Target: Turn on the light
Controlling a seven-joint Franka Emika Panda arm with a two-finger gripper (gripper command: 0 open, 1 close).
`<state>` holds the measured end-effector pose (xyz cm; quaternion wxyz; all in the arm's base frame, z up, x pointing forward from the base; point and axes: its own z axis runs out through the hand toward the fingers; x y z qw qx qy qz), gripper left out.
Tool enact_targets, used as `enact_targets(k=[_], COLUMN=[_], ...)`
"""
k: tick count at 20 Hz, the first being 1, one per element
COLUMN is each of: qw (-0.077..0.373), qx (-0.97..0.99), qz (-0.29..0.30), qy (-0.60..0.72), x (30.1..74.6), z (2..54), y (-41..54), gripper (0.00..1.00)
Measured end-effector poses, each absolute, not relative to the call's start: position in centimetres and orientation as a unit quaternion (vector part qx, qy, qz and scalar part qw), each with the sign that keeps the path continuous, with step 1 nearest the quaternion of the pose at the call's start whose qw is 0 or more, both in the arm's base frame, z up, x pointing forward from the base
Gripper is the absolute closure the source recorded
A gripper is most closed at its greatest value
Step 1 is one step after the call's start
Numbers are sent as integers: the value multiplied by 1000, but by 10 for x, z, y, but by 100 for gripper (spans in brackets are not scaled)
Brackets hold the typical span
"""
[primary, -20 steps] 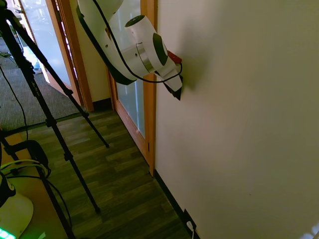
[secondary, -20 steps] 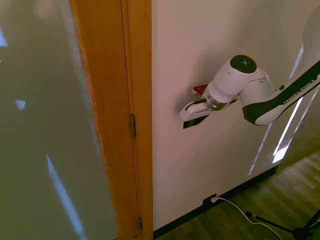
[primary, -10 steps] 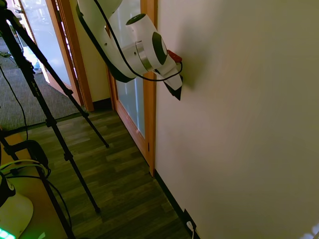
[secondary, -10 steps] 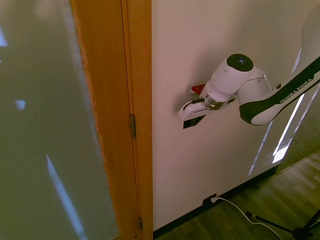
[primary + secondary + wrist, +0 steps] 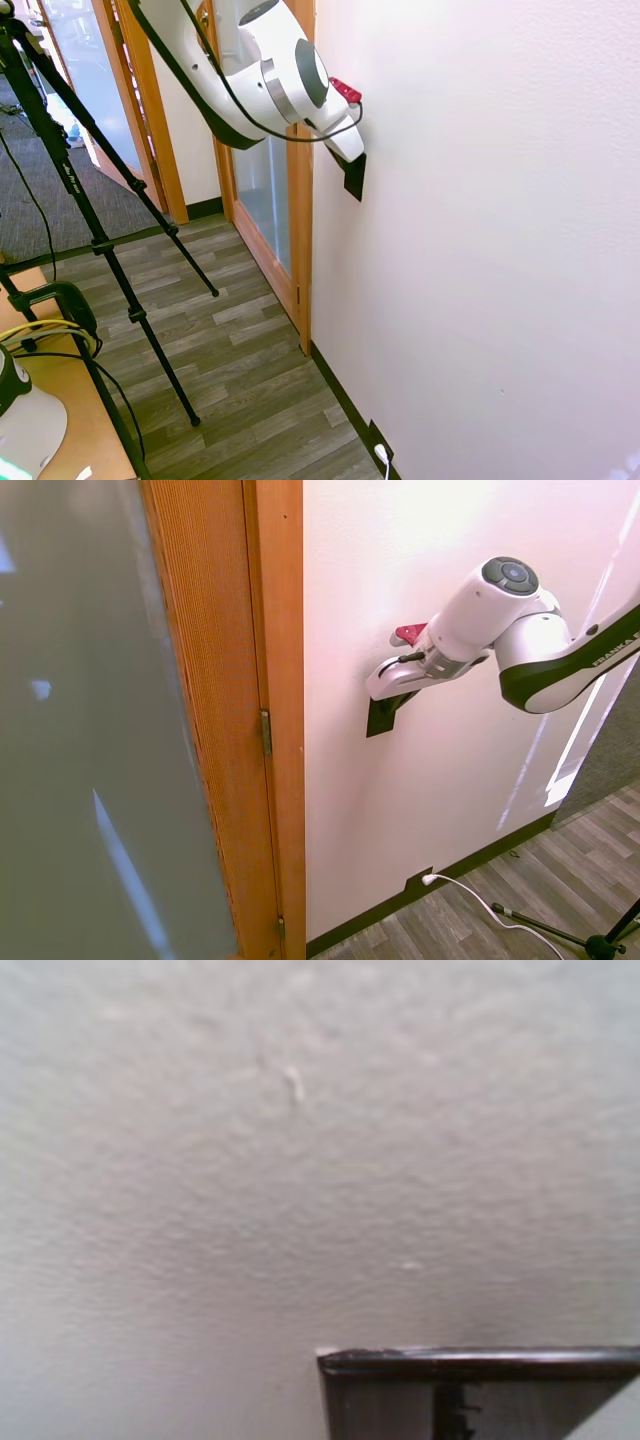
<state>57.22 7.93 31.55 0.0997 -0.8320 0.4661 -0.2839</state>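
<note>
The light itself is out of view. Its switch is a small black upright plate (image 5: pixel 354 180) on the white wall, just right of the wooden door frame; it also appears as the switch plate (image 5: pixel 379 718) in the second exterior view. My gripper (image 5: pixel 351 157) is pressed against the wall at the plate's upper edge, with the white hand (image 5: pixel 404 673) covering the top of it. The wrist view shows bare wall and the dark top edge of the plate (image 5: pixel 480 1365).
A wooden door frame (image 5: pixel 270 680) with a frosted glass panel (image 5: pixel 90 730) stands beside the switch. Low on the wall a dark outlet plate (image 5: pixel 377 442) holds a white plug (image 5: pixel 428 879) and cable. Wood-plank floor (image 5: pixel 230 340) runs along the wall.
The whole scene has turned much brighter. My gripper and wrist have risen along the wall, and more of the black plate shows below the hand.
</note>
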Motion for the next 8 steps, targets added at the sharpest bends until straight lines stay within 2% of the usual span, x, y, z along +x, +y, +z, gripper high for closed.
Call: enact_targets(k=[8], qw=[100], qx=[-825], qz=[-301], qy=[467], x=[522], z=[351], y=[85], gripper=[100])
